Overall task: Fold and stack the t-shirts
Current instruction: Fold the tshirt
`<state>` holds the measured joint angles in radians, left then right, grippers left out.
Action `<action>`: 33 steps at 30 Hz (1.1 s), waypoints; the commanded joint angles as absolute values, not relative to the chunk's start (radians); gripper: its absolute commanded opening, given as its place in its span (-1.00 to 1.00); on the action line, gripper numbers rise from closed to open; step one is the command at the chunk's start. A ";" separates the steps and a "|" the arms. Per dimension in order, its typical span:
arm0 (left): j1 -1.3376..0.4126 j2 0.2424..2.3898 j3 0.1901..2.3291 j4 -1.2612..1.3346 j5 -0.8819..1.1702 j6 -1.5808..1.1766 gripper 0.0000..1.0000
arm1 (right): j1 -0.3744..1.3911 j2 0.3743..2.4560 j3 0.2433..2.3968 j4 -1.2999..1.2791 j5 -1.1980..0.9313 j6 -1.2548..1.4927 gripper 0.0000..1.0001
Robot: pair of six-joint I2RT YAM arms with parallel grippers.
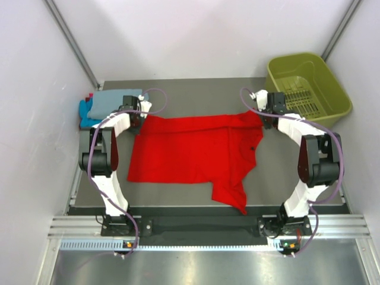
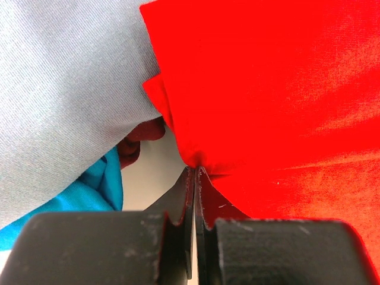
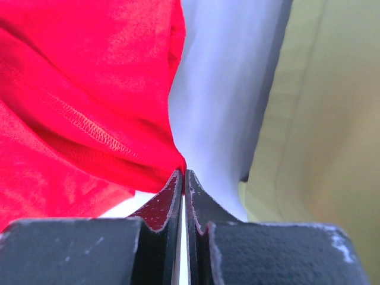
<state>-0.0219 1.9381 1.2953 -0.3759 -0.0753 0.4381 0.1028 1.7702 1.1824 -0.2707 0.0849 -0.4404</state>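
- The bench is seen from above; most of its middle is taken up by the work.
- The red t-shirt is spread flat across the middle of the bench. Its far edge is drawn out between the two arms, and one loose flap trails toward the near edge, right of centre.
- The basket is parked at the far right corner, close behind the right arm. It should be kept out of the swing.
- The grey-blue t-shirt is lying on the turquoise t-shirt at the far left corner, touching the red cloth's corner. That pile must not be dragged along.
- The left pincer is clamped tight, and a far-left corner of red cloth is pinched at its tips.
- The right pincer is likewise closed hard on the far-right corner, near a stitched hem.
- A fold toward the near edge looks to be the step in hand.
  - Both corners should be lifted together and carried level.
  - The far edge should be held taut, so no slack sags in the middle.
  - The trailing flap is likely to bunch, so it should be watched as the cloth is laid over.
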 commanded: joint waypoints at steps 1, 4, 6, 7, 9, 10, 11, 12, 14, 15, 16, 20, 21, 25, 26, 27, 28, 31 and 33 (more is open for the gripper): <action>-0.008 1.919 1.290 -0.377 -0.087 0.425 -1.00 | 0.117 1.695 1.160 -0.270 0.087 -0.420 -1.00; -0.008 1.919 1.289 -0.374 -0.091 0.426 -1.00 | 0.121 1.687 1.151 -0.275 0.087 -0.417 -1.00; -0.008 1.917 1.289 -0.377 -0.091 0.428 -1.00 | 0.123 1.684 1.141 -0.278 0.089 -0.419 -1.00; -0.008 1.916 1.286 -0.373 -0.101 0.429 -1.00 | 0.123 1.683 1.138 -0.278 0.089 -0.419 -1.00; -0.008 1.910 1.284 -0.371 -0.109 0.433 -1.00 | 0.126 1.678 1.131 -0.281 0.089 -0.419 -1.00; -0.008 1.908 1.279 -0.373 -0.112 0.434 -1.00 | 0.124 1.677 1.123 -0.281 0.087 -0.419 -1.00; -0.008 1.899 1.278 -0.376 -0.113 0.439 -1.00 | 0.124 1.671 1.120 -0.284 0.087 -0.417 -1.00; -0.008 1.891 1.275 -0.377 -0.114 0.440 -1.00 | 0.124 1.667 1.112 -0.288 0.089 -0.417 -1.00; -0.008 1.869 1.258 -0.374 -0.112 0.443 -1.00 | 0.124 1.649 1.100 -0.285 0.094 -0.417 -1.00; -0.008 1.864 1.253 -0.377 -0.109 0.445 -1.00 | 0.124 1.644 1.088 -0.284 0.094 -0.420 -1.00; -0.008 1.859 1.246 -0.380 -0.107 0.445 -1.00 | 0.124 1.643 1.083 -0.282 0.095 -0.422 -1.00; -0.008 1.855 1.241 -0.390 -0.097 0.434 -1.00 | 0.124 1.651 1.071 -0.275 0.092 -0.419 -1.00; -0.008 1.853 1.244 -0.391 -0.084 0.428 -1.00 | 0.124 1.652 1.074 -0.275 0.089 -0.417 -1.00; -0.012 1.832 1.267 -0.410 -0.086 0.413 -1.00 | 0.126 1.672 1.080 -0.275 0.081 -0.417 -1.00; -0.015 1.812 1.264 -0.410 -0.084 0.413 -1.00 | 0.126 1.674 1.080 -0.273 0.081 -0.417 -1.00; -0.017 1.799 1.262 -0.405 -0.081 0.411 -1.00 | 0.126 1.677 1.077 -0.272 0.081 -0.419 -1.00; -0.018 1.784 1.262 -0.406 -0.078 0.410 -1.00 | 0.126 1.684 1.075 -0.270 0.081 -0.420 -1.00; -0.026 1.775 1.270 -0.442 -0.061 0.396 -1.00 | 0.127 1.700 1.069 -0.258 0.081 -0.425 -1.00; -0.034 1.761 1.253 -0.453 -0.058 0.390 -1.00 | 0.127 1.704 1.062 -0.255 0.083 -0.434 -1.00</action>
<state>-0.0261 1.8221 1.2469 -0.4179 -0.0700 0.4118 0.1177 1.6924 1.0729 -0.2798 0.0814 -0.4259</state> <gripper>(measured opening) 0.010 0.007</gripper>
